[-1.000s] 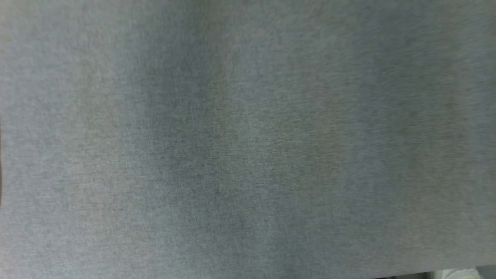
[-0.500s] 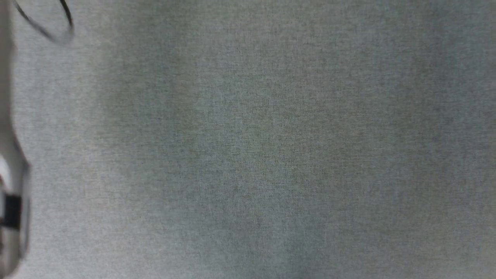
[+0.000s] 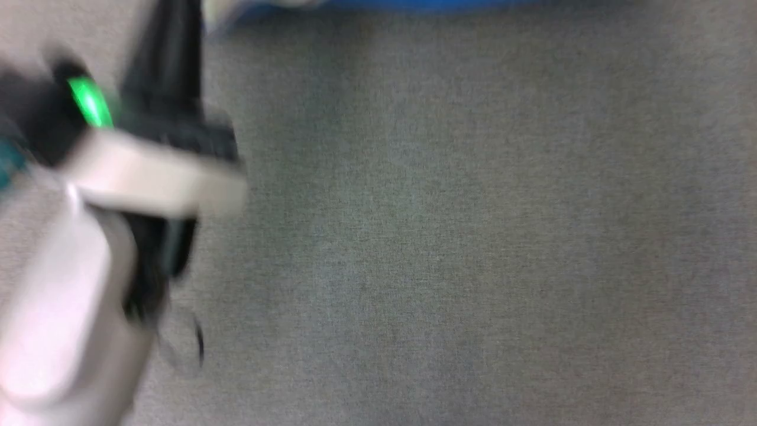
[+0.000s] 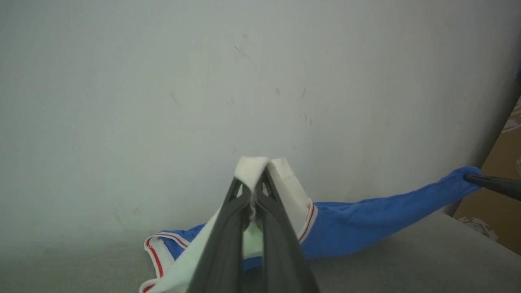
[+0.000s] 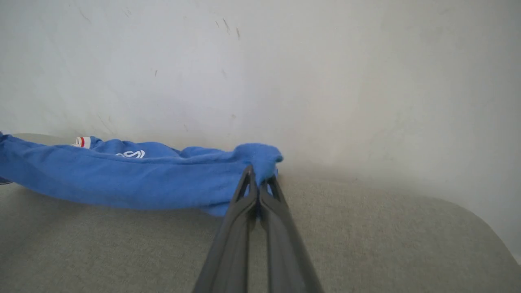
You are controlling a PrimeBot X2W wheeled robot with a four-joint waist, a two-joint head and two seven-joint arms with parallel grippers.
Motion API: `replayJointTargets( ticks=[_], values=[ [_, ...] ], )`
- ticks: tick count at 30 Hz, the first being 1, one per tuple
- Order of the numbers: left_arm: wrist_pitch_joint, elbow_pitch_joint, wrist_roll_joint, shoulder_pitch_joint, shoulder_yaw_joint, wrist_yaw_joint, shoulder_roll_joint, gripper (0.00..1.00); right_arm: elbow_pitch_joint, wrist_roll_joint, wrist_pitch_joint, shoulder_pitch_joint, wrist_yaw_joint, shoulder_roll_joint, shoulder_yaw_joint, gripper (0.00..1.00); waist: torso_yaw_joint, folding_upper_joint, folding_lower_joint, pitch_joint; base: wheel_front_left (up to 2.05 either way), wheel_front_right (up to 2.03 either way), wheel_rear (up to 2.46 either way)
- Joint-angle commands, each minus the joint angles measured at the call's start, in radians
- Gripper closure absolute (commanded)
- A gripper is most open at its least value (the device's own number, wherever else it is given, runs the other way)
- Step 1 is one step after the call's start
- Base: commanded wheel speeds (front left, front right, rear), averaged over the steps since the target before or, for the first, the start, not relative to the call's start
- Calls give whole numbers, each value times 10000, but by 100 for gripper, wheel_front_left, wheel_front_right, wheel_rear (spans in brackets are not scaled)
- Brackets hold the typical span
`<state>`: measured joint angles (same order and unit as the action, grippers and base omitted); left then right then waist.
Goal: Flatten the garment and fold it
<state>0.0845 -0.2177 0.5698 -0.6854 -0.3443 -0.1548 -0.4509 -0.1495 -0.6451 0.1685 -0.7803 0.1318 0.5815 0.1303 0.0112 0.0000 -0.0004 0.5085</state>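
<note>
Grey woven surface (image 5: 366, 244): left claw (image 4: 253, 183), right claw (image 5: 257, 181) pinch rumpled garment (image 5: 122, 179).

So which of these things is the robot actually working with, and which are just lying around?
Part of the job: royal-blue jersey T-shirt with white, red-striped sleeves; left gripper, shut on its white sleeve; right gripper, shut on its blue edge.
Just there: grey cloth-covered tabletop; pale scuffed wall; brown cardboard panel.
</note>
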Motion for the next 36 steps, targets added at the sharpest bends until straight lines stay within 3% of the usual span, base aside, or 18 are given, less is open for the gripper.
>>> replayJointTargets(
  ticks=[1, 5, 16, 28, 36],
  values=[
    [-36, -303, 42, 858, -85, -194, -136, 100, 285, -113, 65, 624, -11, -160, -154, 100, -46, 0, 4, -547, 0, 0, 0],
    [-510, -804, 121, 2781, -696, -226, -560, 100, 817, -120, 320, 2197, -11, -418, -387, 100, 18, 0, 4, -1032, 0, 0, 0],
    [-2944, -973, 1807, 6721, -1637, -248, -2050, 100, 1626, -368, 1470, 6333, -11, -702, -579, 100, 140, 0, 4, -2688, 0, 0, 0],
    [-4407, -1464, 4153, 9530, -1954, -607, -2490, 100, 2301, -1040, 3364, 10063, -11, -437, -916, 100, 296, 0, 4, -3847, 0, 0, 0],
    [-4802, -2304, 5048, 10571, -1735, -860, -2932, 100, 2841, -1408, 4862, 11606, -11, -606, -1266, 100, 420, 0, 4, -4195, 0, 0, 0]
  ],
)
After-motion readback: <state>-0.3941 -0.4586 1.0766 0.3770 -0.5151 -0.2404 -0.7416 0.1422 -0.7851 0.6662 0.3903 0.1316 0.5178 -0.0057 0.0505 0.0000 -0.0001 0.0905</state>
